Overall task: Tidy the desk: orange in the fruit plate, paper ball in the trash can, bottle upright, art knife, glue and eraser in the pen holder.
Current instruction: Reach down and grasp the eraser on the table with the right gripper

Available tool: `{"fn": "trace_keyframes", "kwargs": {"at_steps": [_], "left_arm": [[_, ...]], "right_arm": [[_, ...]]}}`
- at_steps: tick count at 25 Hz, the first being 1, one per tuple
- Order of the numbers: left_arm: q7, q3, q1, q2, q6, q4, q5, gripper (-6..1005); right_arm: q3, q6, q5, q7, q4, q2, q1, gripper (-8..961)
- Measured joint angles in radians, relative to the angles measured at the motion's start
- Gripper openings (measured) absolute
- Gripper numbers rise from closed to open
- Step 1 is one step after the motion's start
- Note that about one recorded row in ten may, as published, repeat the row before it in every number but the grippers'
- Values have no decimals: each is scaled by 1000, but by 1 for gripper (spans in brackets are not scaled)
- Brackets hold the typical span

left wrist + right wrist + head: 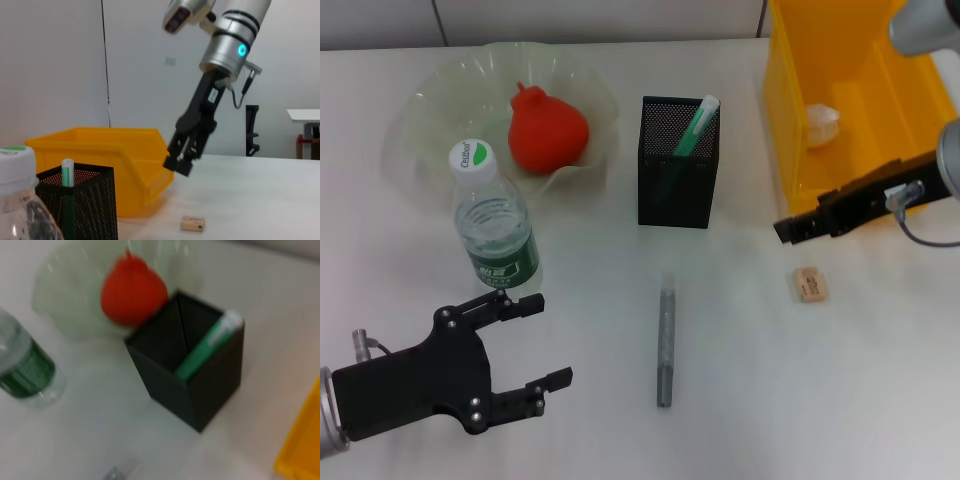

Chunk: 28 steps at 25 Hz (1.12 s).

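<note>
That tiny tan rectangular eraser [810, 284] looks light and grippy; pinch its long sides. Right gripper [788, 229] too dark to tell whether open or closed, left gripper [532, 341] spread.

Trash can [790, 130]: far wall runs off the head view's edge. Right claw [788, 229]: fingers too dark to tell whether parted or closed. Green stick [692, 132] in pen holder [677, 190]: lower half hidden behind mesh. Bottle [22, 205]: only cap and shoulder show in left wrist view.
</note>
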State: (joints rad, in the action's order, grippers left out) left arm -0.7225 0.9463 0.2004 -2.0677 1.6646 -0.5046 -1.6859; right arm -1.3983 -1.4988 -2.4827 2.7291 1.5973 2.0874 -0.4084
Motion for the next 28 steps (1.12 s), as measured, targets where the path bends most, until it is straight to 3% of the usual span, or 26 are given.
{"fn": "trace_keyframes", "kwargs": {"at_steps": [17,28], "left_arm": [[0,0,3,0,0,0,0,784],[0,0,3,0,0,0,0,784]], "right_arm": [[-72,66,-105,28,-265,-1,-96,695],[-119,88,-129,40,-318,0,-125,653]]}}
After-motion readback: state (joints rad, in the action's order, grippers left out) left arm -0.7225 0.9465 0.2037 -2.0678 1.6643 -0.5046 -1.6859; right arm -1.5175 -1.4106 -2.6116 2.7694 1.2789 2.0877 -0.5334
